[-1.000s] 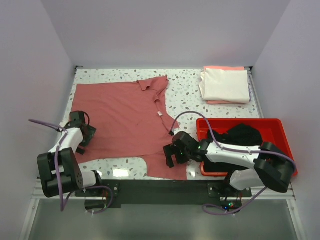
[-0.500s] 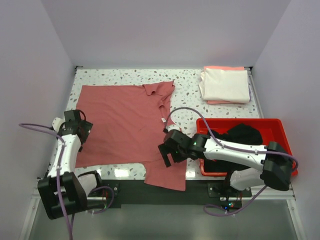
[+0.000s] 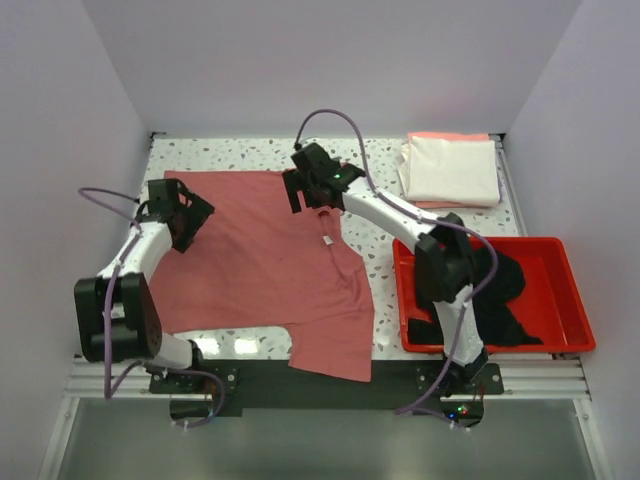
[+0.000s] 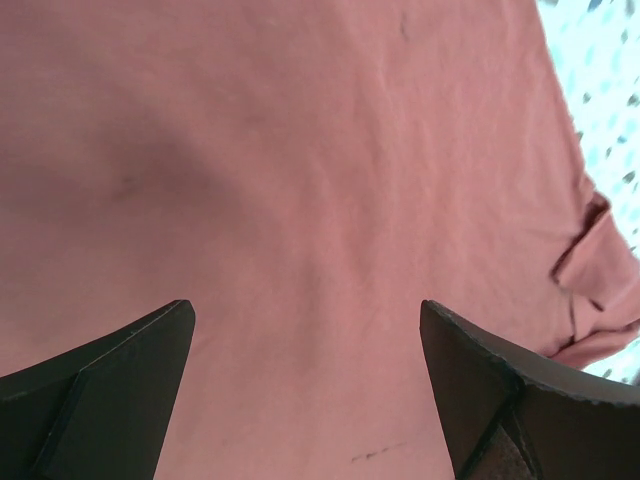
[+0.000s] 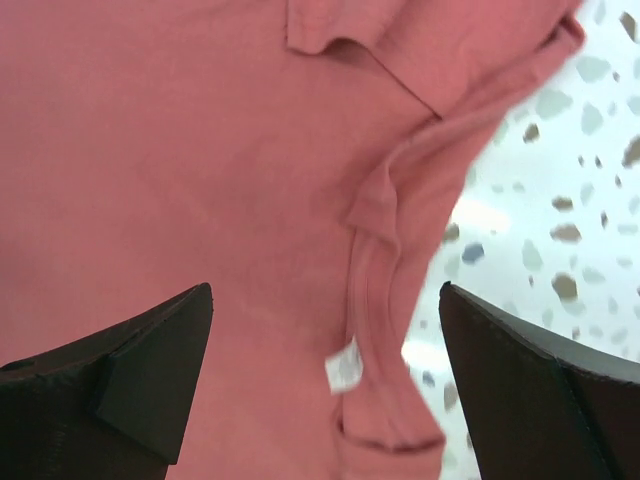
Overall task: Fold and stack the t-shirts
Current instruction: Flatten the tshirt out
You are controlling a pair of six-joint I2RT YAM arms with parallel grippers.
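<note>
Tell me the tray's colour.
The tray is bright red; the top external view shows it best.

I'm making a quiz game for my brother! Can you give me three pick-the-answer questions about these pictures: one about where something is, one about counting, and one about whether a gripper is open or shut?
1. Where is the black t-shirt?
A. in the red tray
B. spread flat on the table
C. in the left gripper

2. How many folded shirts are in the pile at the far right corner?
A. one
B. two
C. four

3. How is the right gripper above the rose-red t-shirt?
A. shut on the collar
B. shut on the white tag
C. open

Answers:
1 A: the black cloth lies inside the tray.
2 B: a cream-white shirt lies on a peach-pink shirt whose edges peek out.
3 C: the right wrist view shows its fingers wide apart, gripping nothing.
</note>
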